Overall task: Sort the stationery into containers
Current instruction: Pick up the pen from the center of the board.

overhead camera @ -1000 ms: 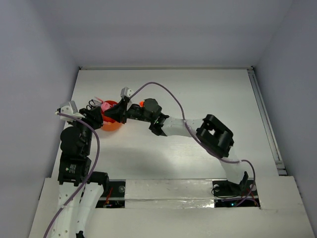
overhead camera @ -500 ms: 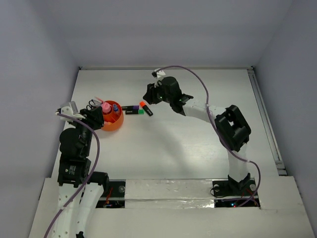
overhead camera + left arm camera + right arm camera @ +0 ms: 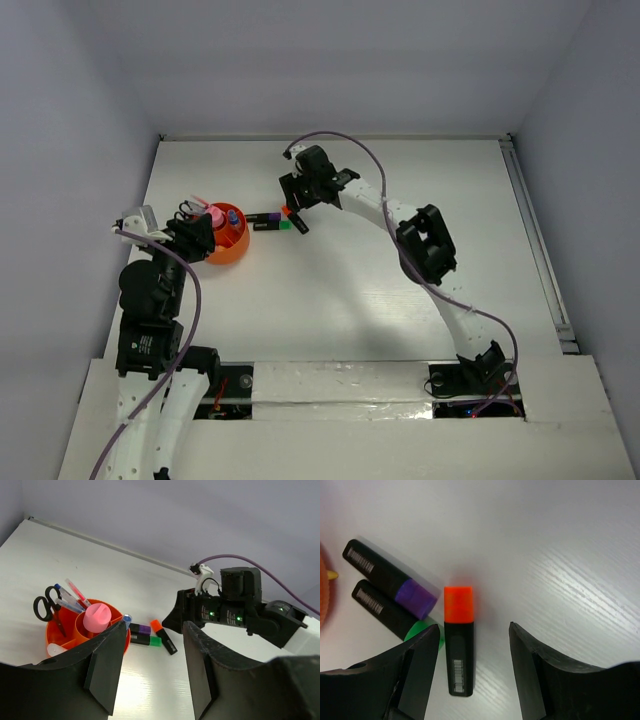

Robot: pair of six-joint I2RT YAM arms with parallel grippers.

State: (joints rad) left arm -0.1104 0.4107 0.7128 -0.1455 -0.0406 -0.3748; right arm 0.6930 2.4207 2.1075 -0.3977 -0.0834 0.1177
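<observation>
At the 9 o'clock side of the tabletop (image 3: 350,290), the left claw (image 3: 193,237) is hovering against the 9 o'clock edge of the orange holder (image 3: 232,250). Its jaws are standing released, gripping nothing. The holder is carrying black-handled scissors (image 3: 44,607), thin pens (image 3: 70,592), a pink-capped bottle (image 3: 97,618) and, at its 3 o'clock rim, a blue-capped bottle (image 3: 127,619). Just off the holder's 3 o'clock, three black-bodied highlighters are lying flat on the tabletop. The purple highlighter (image 3: 390,577) and the green highlighter (image 3: 382,609) are resting side by side, apparently touching. The orange highlighter (image 3: 458,640) is sitting just beside their capped ends; in the right wrist view its cap is pointing to 12 o'clock. The right claw (image 3: 473,629) is hanging over this orange highlighter, released, one finger standing on each side of the black body. Whether the fingers are touching it cannot be told.
</observation>
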